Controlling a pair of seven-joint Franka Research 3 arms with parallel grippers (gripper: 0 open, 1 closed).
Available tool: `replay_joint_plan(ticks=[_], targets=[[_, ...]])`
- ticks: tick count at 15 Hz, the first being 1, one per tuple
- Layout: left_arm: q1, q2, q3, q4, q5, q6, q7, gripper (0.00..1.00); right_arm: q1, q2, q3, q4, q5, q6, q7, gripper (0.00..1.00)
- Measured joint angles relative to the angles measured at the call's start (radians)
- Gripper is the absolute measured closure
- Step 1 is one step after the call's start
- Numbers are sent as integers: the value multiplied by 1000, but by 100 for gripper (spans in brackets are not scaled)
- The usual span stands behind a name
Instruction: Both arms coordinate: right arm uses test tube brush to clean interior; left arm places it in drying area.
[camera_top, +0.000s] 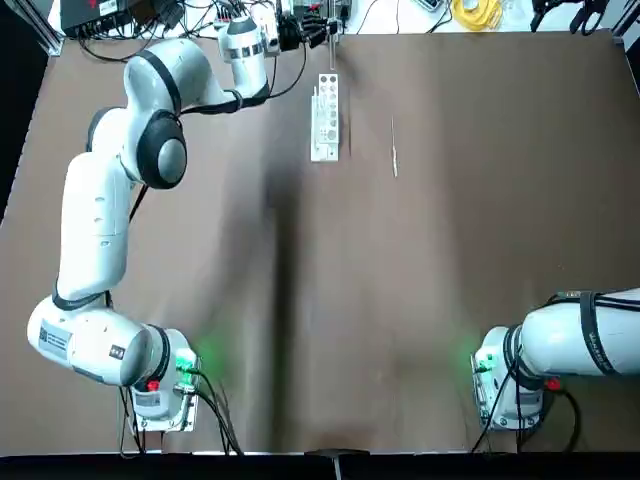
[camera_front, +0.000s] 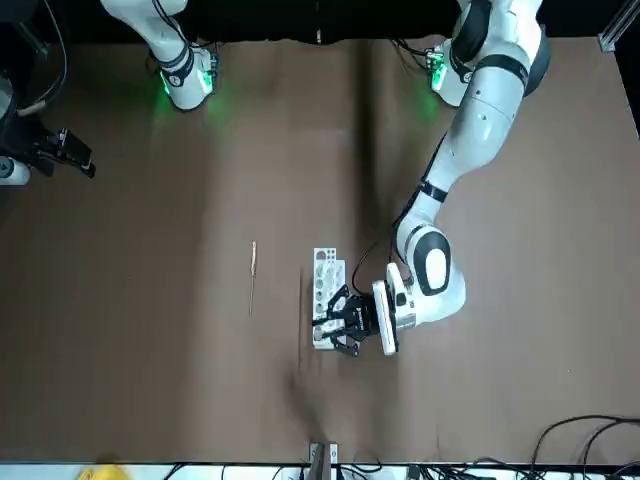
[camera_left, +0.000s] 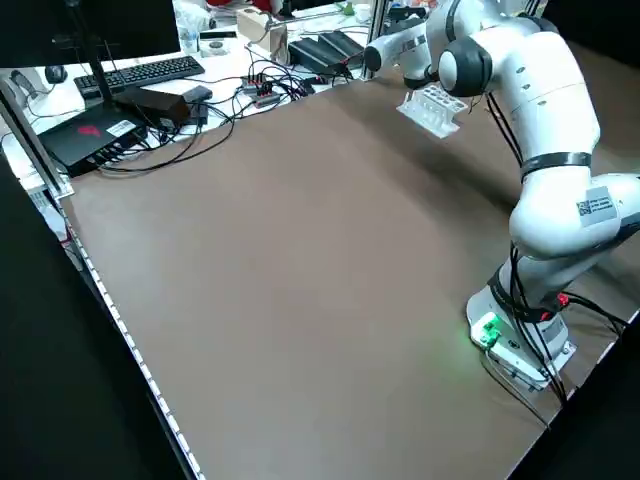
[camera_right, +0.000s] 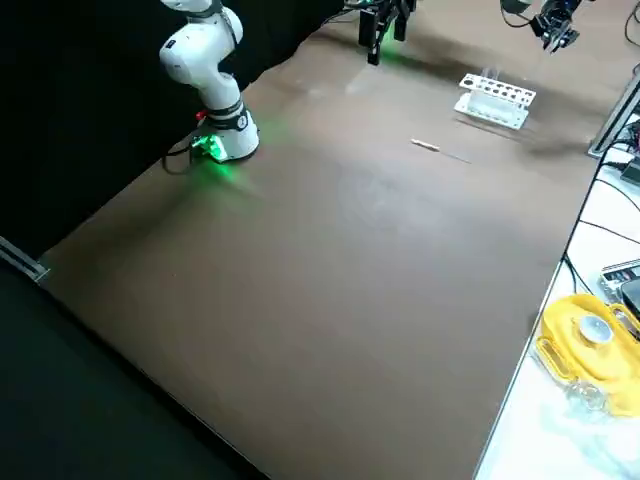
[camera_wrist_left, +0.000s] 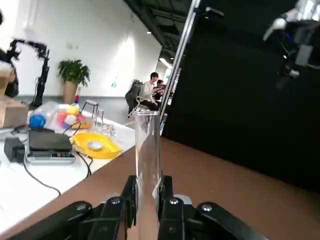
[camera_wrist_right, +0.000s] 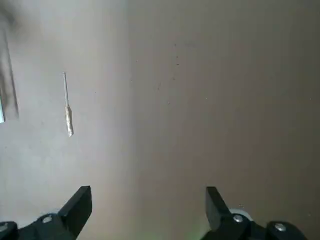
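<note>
Left arm (camera_top: 110, 200) is stretched across the counter (camera_top: 300, 300) to the far edge. Its gripper (camera_wrist_left: 148, 200) is pinching a clear glass tube (camera_wrist_left: 148, 160), held upright between the fingers (camera_wrist_left: 169, 202). In the front view the gripper (camera_front: 345, 322) sits right at the near end of the white rack (camera_front: 326, 280), touching or just over it; cannot tell which. In the top view the gripper (camera_top: 318, 28) is at the rack's (camera_top: 325, 118) far end, by the counter edge.

Right arm (camera_top: 575, 335) is pulled back near its base, mostly out of the top view. Its gripper (camera_wrist_right: 147, 200) is spread wide with nothing between the fingers (camera_wrist_right: 80, 202), hovering over bare counter.

Brush (camera_top: 394, 148) lies flat on the counter, loose, beside the rack on the robot's right and roughly parallel to it, apart from it. Neither gripper touches it. The right wrist view shows the brush (camera_wrist_right: 67, 105) with the bristle end thicker than the wire handle. Right side view: brush (camera_right: 426, 146) just in front of the rack (camera_right: 494, 100).

Off the counter: a yellow dish (camera_right: 588, 345) and a keyboard (camera_left: 140, 72) with cables. A person (camera_wrist_left: 147, 92) sits in the background of the left wrist view.
</note>
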Motion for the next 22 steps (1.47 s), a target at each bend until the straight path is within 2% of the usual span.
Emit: replay_joint_plan(ticks=[7, 11, 12, 14, 15, 18, 22], targets=[[0, -72, 1, -68, 0, 127, -451, 77, 0, 3, 1, 0, 0, 0, 0, 0], [0, -94, 1, -82, 0, 183, -626, 77, 0, 3, 1, 0, 0, 0, 0, 0], [0, -98, 1, -88, 0, 194, -739, 77, 0, 3, 1, 0, 0, 0, 0, 0], [0, -98, 2, -89, 11, 198, -892, 77, 0, 3, 1, 0, 0, 0, 0, 0], [0, -98, 2, -89, 11, 198, -892, 77, 0, 3, 1, 0, 0, 0, 0, 0], [0, -103, 2, -89, 115, 199, -1190, 77, 0, 4, 2, 0, 0, 0, 0, 0], [2, -106, 4, -89, 146, 151, -1539, 77, 0, 9, 3, -1, 0, 0, 0, 0]])
